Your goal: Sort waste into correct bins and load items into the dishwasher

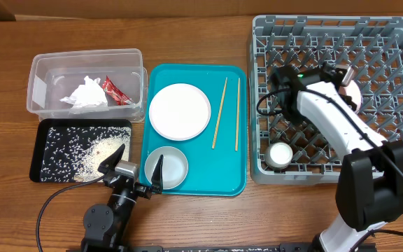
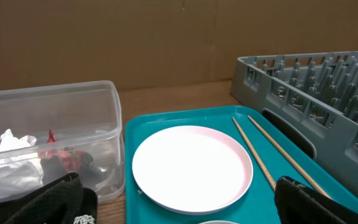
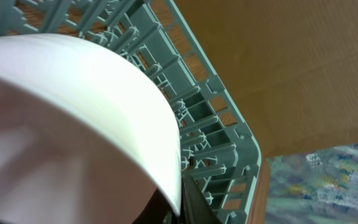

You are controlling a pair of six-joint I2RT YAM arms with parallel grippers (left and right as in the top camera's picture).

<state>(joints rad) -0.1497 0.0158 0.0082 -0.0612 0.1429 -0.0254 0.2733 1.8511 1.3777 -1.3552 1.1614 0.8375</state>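
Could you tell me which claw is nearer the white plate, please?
Left. The left claw hovers at the near edge of the teal tray, close to the white plate; the right claw holds the pinkish bowl over the dish rack.

Table (image 1: 5, 84): tub (image 1: 86, 54), tray (image 1: 82, 122), teal tray (image 1: 219, 171), rack (image 1: 327, 22)

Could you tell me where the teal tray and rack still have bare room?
The teal tray's near right corner is bare, between the greyish bowl and the chopsticks' near ends. The rack's far rows, beyond the right gripper, look free. Crowded: the plate at the tray's far left, the cup in the rack's near left corner.
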